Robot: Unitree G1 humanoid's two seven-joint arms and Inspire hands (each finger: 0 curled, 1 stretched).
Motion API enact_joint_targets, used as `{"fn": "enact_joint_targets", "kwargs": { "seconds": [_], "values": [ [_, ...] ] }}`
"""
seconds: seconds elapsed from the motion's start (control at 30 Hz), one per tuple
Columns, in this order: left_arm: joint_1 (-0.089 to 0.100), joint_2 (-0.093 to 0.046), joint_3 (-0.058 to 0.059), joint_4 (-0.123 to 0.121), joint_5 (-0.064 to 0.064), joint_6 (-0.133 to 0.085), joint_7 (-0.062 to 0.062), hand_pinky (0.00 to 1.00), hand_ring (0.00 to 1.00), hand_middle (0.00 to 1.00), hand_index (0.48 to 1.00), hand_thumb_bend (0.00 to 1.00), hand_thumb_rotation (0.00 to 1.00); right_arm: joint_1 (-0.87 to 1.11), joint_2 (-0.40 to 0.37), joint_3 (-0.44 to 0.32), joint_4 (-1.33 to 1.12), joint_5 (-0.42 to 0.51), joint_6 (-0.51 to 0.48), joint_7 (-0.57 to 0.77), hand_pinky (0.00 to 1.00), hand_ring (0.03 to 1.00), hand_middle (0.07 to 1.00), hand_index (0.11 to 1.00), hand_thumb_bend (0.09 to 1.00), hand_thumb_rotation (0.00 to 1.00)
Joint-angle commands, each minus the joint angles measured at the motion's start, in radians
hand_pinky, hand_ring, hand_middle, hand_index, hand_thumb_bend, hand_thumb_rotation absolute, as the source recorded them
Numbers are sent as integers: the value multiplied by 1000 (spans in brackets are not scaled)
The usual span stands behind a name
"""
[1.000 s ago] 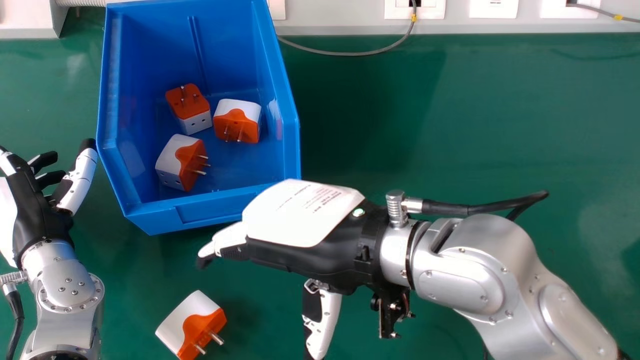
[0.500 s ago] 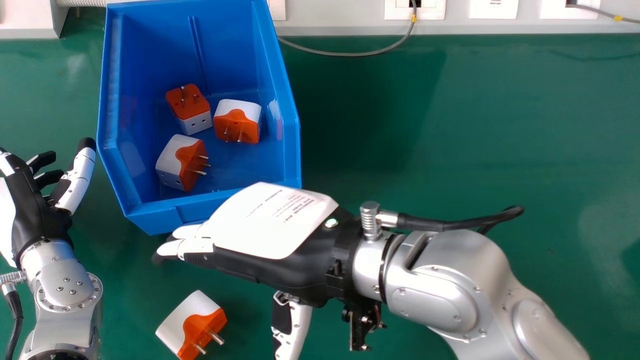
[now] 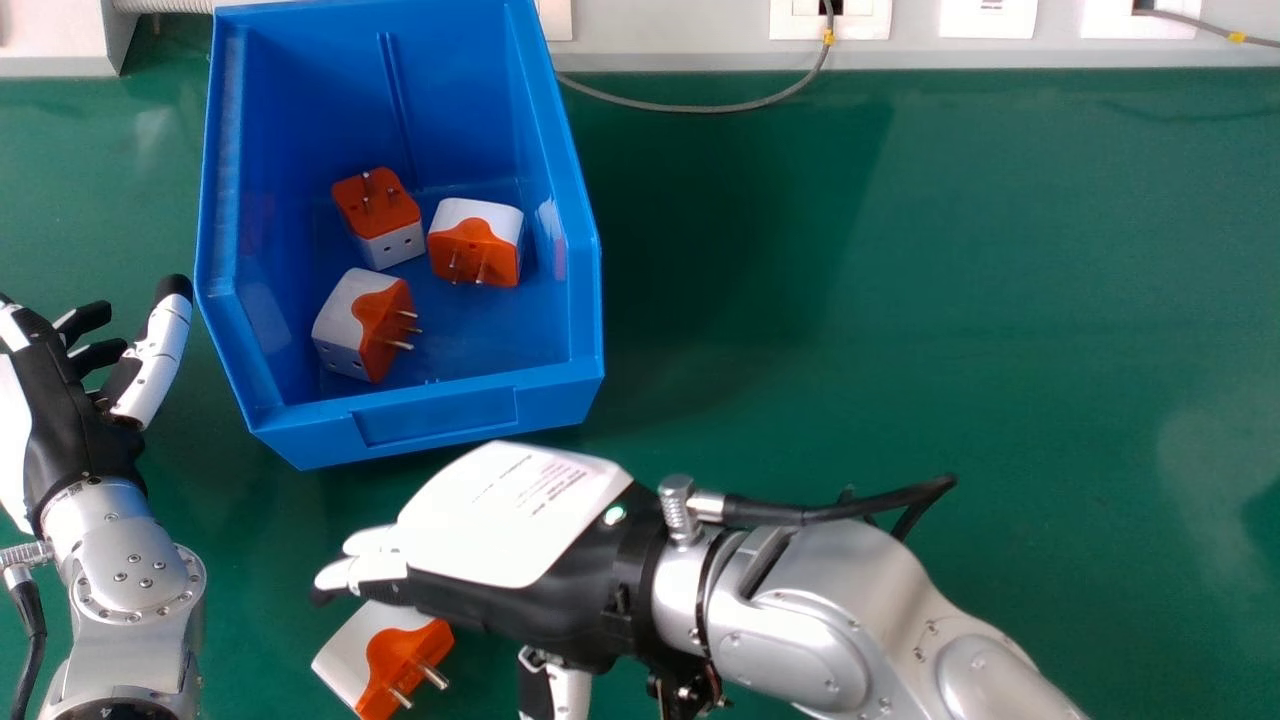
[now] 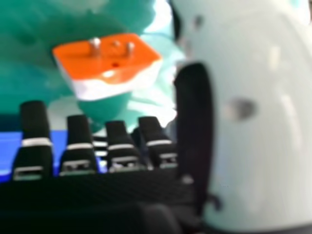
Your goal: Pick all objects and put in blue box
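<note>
Loose white-and-orange plastic plug adapter [image 3: 400,650] lies on the green bench [image 3: 900,250], on the robot's side of the blue plastic box [image 3: 435,418], metal pins out. Black-and-white right hand [image 3: 520,520] is between adapter and box, partly over the adapter in the head view. Its fingers are straight, thumb well apart from them, pinching nothing; the right hand view has a gap between fingertips and adapter. Black-and-white left hand [image 3: 75,430] is left of the box, empty, fingers curled in, thumb tip near the box's left wall. Inside the box, three more white-and-orange adapters: one near left [image 3: 350,320], pins to the right; one at right [image 3: 473,245]; one farther back [image 3: 378,205], orange pin side up. Grey cable [image 3: 690,107] curves right of the box's far part, by the pale wall panel [image 3: 680,40].
</note>
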Motion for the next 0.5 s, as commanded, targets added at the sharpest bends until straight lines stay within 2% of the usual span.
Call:
{"fn": "enact_joint_targets", "kwargs": {
  "seconds": [0.0,0.23,0.33,0.47],
  "values": [
    [2,-13,-5,4,0,10,-9,611,753,814,868,635,547,-15,18,10,7,-22,-32,-58,699,851,890,859,708,22],
    [7,-11,-7,-11,4,16,-8,607,752,814,869,636,547,-3,29,49,81,-72,-90,-176,665,809,852,817,662,12],
    [3,-8,-8,0,5,16,-9,608,751,814,868,635,546,-6,45,38,121,-37,-113,-203,654,790,835,800,656,16],
    [2,-9,-8,1,5,18,-7,609,752,814,867,634,546,15,66,19,175,4,-158,-310,598,703,764,743,646,12]
  ]
}}
